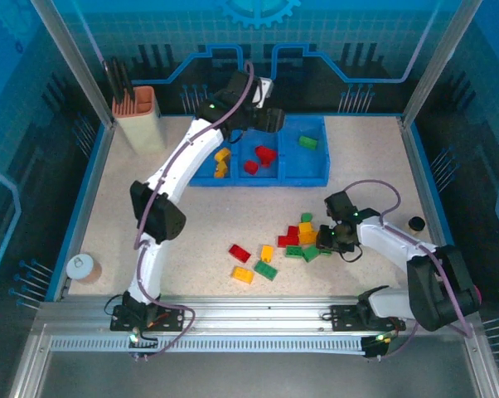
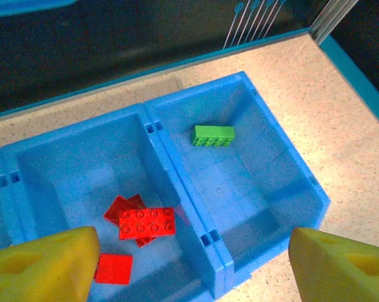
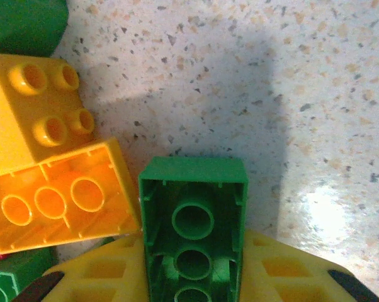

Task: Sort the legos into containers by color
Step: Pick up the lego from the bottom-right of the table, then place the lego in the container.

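At four o'clock, right gripper (image 1: 331, 238) pinches a green brick (image 3: 192, 207); left gripper (image 2: 189, 264) gapes over the tray (image 2: 169, 165). End-held, brick may swivel loose.

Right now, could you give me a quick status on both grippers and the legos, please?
Left gripper open, empty, above blue tray. Right gripper shut on green lego. Yellow lego close beside it.

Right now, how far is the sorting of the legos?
Done: the blue tray holds yellow bricks, red bricks and one green brick in separate compartments. In hand: the right claw is shut on a second green brick. Left: about a dozen loose bricks on the table.
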